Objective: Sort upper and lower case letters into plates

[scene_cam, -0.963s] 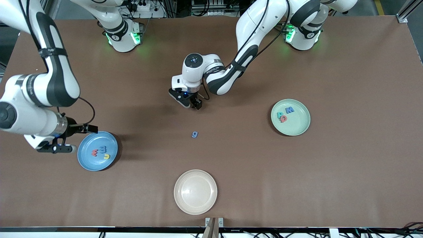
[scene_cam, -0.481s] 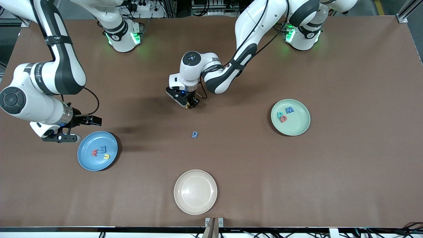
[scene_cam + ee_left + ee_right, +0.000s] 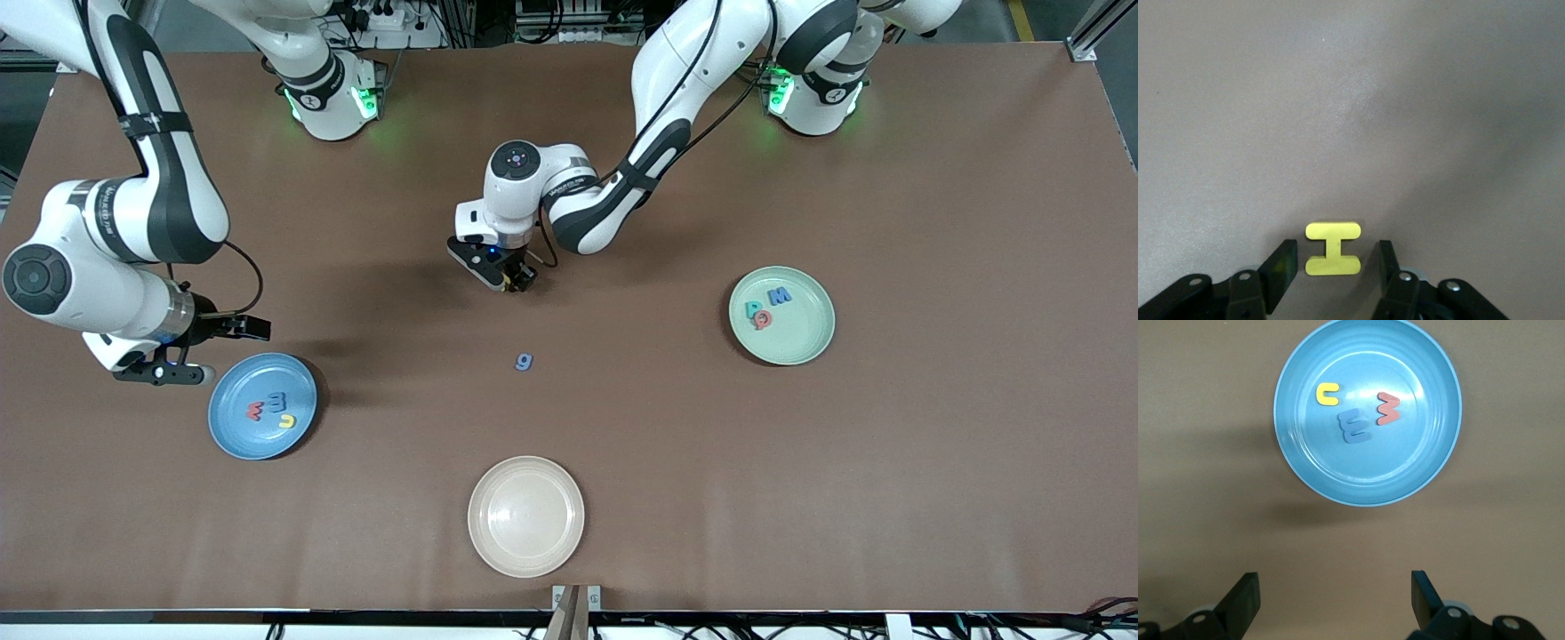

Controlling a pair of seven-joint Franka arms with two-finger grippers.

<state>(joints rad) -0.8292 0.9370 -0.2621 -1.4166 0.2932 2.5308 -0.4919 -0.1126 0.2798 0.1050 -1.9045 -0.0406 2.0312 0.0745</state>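
L gripper (image 3: 1333, 267) open astride yellow H (image 3: 1333, 249), table centre: close squarely, lift straight. R gripper (image 3: 1335, 600) open, waiting at blue plate's (image 3: 1431, 453) 10 o'clock.

Three plates sit on the surface (image 3: 933, 444). One plate (image 3: 233, 436) lies toward the right arm's end with three letters (image 3: 271, 409) in it. Another plate (image 3: 805, 342) lies toward the left arm's end, also holding three letters (image 3: 765, 307). A third plate (image 3: 526, 516) lies between them, nearer the front camera. A lone letter (image 3: 524, 361) lies mid-surface, and another letter (image 3: 1333, 249) lies farther from the camera than it.
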